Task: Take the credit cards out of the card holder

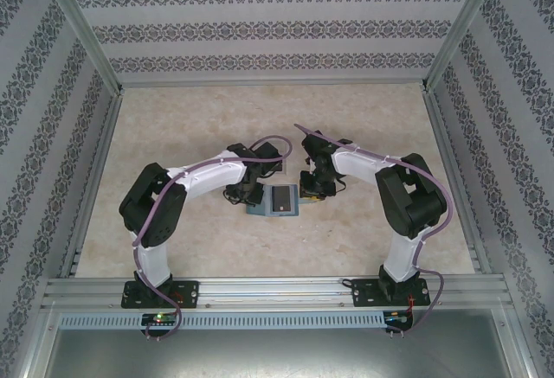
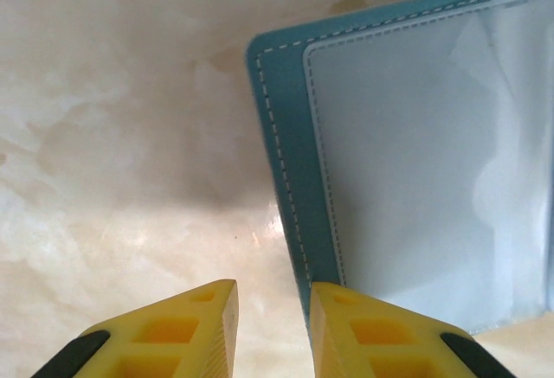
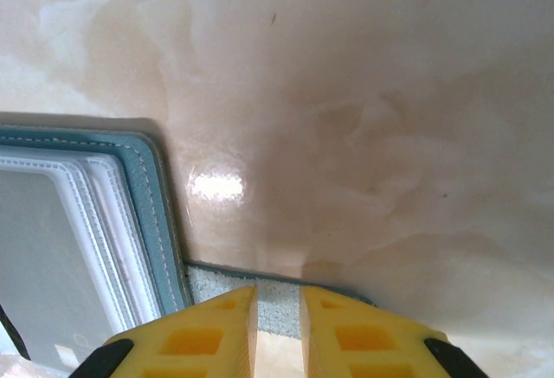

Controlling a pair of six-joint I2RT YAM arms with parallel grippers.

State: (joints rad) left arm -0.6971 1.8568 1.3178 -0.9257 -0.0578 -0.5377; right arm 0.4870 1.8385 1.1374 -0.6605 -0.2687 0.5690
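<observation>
The pale marbled table (image 1: 260,118) carries a pale tray with a dark card in it and, just in front, the teal wallet (image 1: 277,201), lying open and flat at the centre between the 2 arms. A dark-grey rectangle in its middle looks like a card (image 1: 285,195) sitting in its sleeve, though it is too small to be sure. From the left wrist, the clear pocket (image 2: 407,162) is cloudy and I cannot tell what it holds. The left gripper (image 2: 273,322) hovers just off the wallet's stitched left edge, its jaws a little apart and empty. The right gripper (image 3: 277,326) sits over the strap tab (image 3: 275,295) at the opposite edge, jaws narrowly spaced — whether it pinches the tab or only rests above it I cannot tell. The step in hand seems to be steadying the opened wallet before another card is drawn. Next, 1 gripper should pin the wallet down while the other catches a card's exposed edge — thin and flat, it may slip.
</observation>
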